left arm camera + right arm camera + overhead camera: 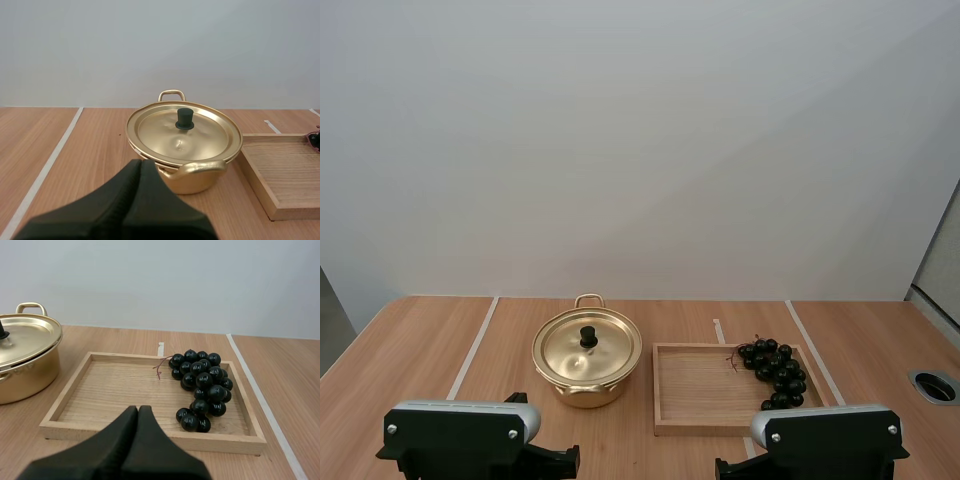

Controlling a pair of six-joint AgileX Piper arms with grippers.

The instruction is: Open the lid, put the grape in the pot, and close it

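The bunch of grapes (pixel 202 387) lies in the wooden tray (pixel 115 395), toward its far right side, with the stem pointing inward. The berries sit loose on the flat floor, which I judge leaves room for a grasp from above. Just beside the tray on the table (pixel 420 340) stands the gold pot (pixel 585 395). Its lid (pixel 200 135) is seated flat, with the black knob (pixel 184 119) upright at the centre, so the opening step is not yet done. The left gripper (pixel 141 162) points at the pot, its 2 fingers pressed together into 1 dark wedge with nothing between them. The right gripper (pixel 137 409) faces the tray's near wall, likewise closed and empty. Each arm seems lined up with its own job: left for the knob, right for the grapes.
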